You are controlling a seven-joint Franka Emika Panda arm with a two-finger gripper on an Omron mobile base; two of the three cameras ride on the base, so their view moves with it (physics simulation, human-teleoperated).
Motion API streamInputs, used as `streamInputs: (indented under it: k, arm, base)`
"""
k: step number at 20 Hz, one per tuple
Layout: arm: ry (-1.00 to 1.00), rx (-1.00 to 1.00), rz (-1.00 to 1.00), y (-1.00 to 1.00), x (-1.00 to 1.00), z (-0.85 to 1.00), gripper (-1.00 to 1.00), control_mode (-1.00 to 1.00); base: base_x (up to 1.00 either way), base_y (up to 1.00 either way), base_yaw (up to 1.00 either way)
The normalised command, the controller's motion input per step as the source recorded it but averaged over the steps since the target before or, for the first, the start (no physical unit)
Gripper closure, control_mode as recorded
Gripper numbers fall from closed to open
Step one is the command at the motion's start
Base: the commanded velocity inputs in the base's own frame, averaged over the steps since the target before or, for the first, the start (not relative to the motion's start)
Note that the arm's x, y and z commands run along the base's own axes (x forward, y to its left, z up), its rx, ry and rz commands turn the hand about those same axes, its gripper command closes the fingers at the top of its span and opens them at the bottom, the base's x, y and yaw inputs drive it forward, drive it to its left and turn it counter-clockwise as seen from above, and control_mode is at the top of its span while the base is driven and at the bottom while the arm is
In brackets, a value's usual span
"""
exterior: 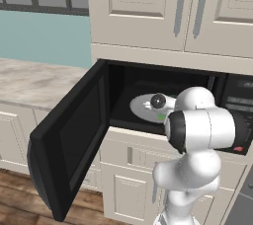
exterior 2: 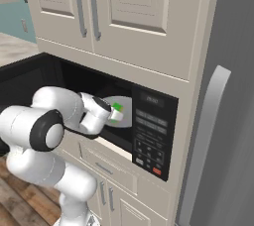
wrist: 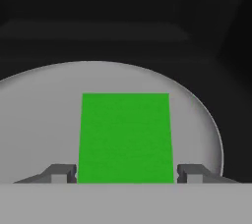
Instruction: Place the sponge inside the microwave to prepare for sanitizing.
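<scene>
The black microwave is built in under the cream cabinets, and its door hangs wide open to the left. My arm reaches into the cavity. In the hand view the green sponge lies flat on the white turntable. My gripper straddles the sponge's near end, and a thin gap shows between each fingertip and the sponge's side. A patch of the sponge shows at the gripper over the turntable, left of the button panel. A sliver of the sponge's green peeks past my arm.
The open door juts out into the room at lower left. A marble counter runs to the left of the microwave. A grey fridge with a long handle stands close on the right. Cabinet doors hang above, and drawers sit below.
</scene>
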Motion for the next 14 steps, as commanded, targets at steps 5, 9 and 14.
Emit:
streamInputs:
  k: [5,9,14]
  arm:
    - [0.0,0.0,-0.02,0.0,-0.08,0.04,-1.0,-1.0]
    - [-0.03,0.0,-0.02,0.0,-0.07,0.33,-1.0,-1.0]
    - [-0.01,0.0,0.0,0.02,-0.08,0.56,-1.0,-1.0]
  base:
    - [0.0,0.0,0.0]
    - [0.0,0.0,0.0]
    - [0.0,0.0,0.0]
